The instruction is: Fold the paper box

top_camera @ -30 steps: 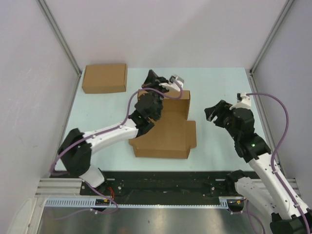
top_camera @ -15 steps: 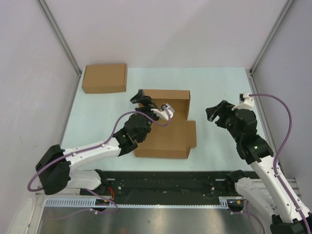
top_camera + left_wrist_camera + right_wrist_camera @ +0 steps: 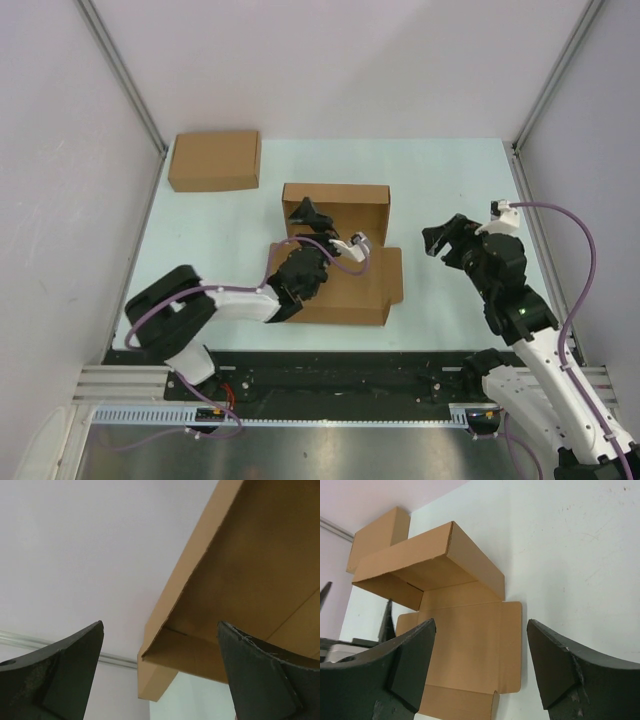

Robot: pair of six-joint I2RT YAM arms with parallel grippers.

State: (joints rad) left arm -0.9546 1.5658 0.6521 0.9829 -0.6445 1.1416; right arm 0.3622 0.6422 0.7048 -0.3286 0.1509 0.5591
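I am seeing the paper box (image 3: 350, 285) lying mid-way across the table (image 3: 450, 170) with the left gripper (image 3: 306, 214) hanging over it, the right gripper (image 3: 441, 238) sitting apart on its right, and a second box (image 3: 214, 160) lying behind (toward the far-left corner).

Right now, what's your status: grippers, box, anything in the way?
Left gripper open, above the paper box, by its raised far wall. Right gripper open, empty. Half folded, near flaps flat. Spare box far left, clear.
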